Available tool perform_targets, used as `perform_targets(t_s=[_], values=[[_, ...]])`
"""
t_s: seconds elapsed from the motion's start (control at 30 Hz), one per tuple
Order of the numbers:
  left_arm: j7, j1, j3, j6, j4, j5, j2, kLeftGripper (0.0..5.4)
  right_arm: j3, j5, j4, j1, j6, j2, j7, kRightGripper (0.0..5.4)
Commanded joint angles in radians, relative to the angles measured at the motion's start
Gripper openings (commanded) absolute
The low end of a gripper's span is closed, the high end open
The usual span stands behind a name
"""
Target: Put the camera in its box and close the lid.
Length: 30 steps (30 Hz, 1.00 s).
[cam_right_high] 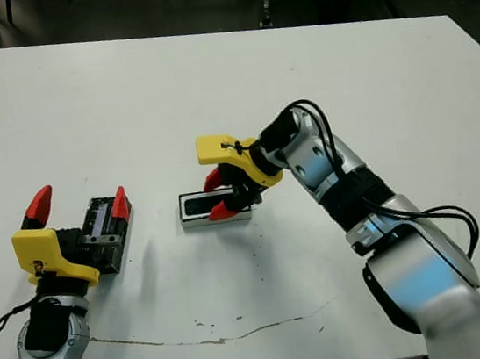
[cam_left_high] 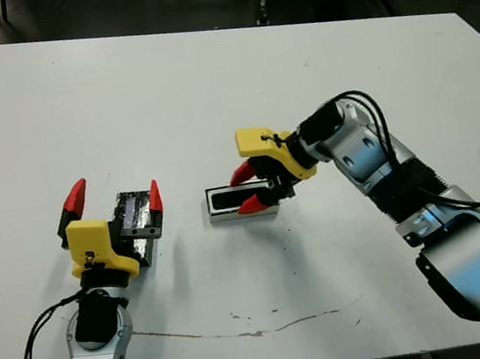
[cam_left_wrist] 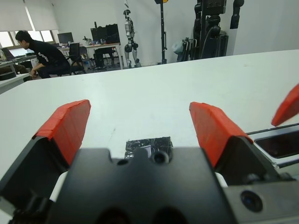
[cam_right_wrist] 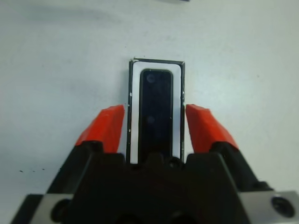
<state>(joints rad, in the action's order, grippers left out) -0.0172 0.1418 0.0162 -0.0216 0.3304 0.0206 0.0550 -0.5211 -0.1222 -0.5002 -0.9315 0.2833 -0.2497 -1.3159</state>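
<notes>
A: Where's the camera [cam_right_wrist: 156,112] rn?

B: Lying flat inside the box [cam_left_high: 241,203], approx mid-desk [cam_left_high: 210,86]. White rim shows all round it in the right wrist view. Box is uncovered.

A: Right gripper [cam_left_high: 251,187]?

B: Low over the box's right end, fingers [cam_right_wrist: 106,127] spread to either side of the box, one along each long wall. Right wrist view shows them just beside the walls; can't say for sure whether they touch. Nothing clamped between them.

A: And the lid [cam_left_high: 134,223]?

B: Well apart from the box, off to the robot's left, glossy black w/ a pale stripe, flat on the desk.

A: Left gripper [cam_left_high: 114,200]?

B: Right at the lid, fingers [cam_left_wrist: 65,128] wide apart. One red tip sits over the lid's box-side edge, the other is out past its far side. The gripper's black body hides most of the lid in the left wrist view, so contact is unclear, prob. not gripping.

A: Anything else?

B: A person [cam_left_wrist: 41,55] sits at desks in the bkgd of the left wrist view.
</notes>
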Motion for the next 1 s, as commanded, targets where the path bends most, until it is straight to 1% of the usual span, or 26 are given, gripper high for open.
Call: perform_targets(t_s=[0.03,0.1,0.23,0.3,0.43,0.47,0.5,0.6,0.73,0.83,0.9,1.0], values=[[-0.005,0.007,-0.002,-0.012,-0.002,-0.004,0.000,5.40,0.012,-0.006,-0.029,-0.024,-0.017,-0.011,0.009,4.15],[-0.004,0.007,-0.004,-0.013,0.000,-0.001,0.000,5.40,0.021,-0.002,-0.044,-0.031,-0.008,-0.010,0.008,4.46],[-0.009,0.005,-0.003,-0.009,-0.002,-0.007,0.002,5.40,0.038,0.000,-0.058,-0.043,-0.013,-0.015,0.011,5.09],[-0.010,0.005,-0.004,-0.011,0.000,-0.009,0.002,5.40,0.058,0.010,-0.056,-0.046,-0.001,-0.019,0.016,5.39],[-0.009,0.005,-0.003,-0.008,0.000,-0.005,0.004,5.40,0.120,0.050,-0.030,-0.050,0.015,-0.038,0.020,5.39],[-0.008,0.005,-0.002,-0.008,0.000,-0.005,0.004,5.40,0.143,0.064,-0.007,-0.046,0.034,-0.045,0.029,5.39],[-0.007,0.004,-0.001,-0.007,0.000,-0.004,0.004,5.40,0.167,0.077,0.022,-0.041,0.069,-0.051,0.045,5.39],[-0.001,0.004,0.002,-0.007,0.002,0.004,0.006,5.40,0.265,0.119,0.173,0.027,0.141,-0.056,0.166,5.39],[0.005,0.007,0.006,-0.019,0.017,0.015,0.009,5.40,0.395,0.146,0.487,0.206,0.228,-0.032,0.408,4.91],[0.004,0.012,0.006,-0.031,0.031,0.029,0.016,5.40,0.434,0.163,0.643,0.312,0.210,-0.033,0.505,4.45],[0.000,0.016,0.007,-0.042,0.044,0.035,0.020,5.40,0.470,0.186,0.746,0.385,0.242,-0.021,0.575,4.09],[-0.004,0.022,0.006,-0.064,0.064,0.043,0.028,5.40,0.519,0.218,0.827,0.487,0.225,0.004,0.671,3.58]])
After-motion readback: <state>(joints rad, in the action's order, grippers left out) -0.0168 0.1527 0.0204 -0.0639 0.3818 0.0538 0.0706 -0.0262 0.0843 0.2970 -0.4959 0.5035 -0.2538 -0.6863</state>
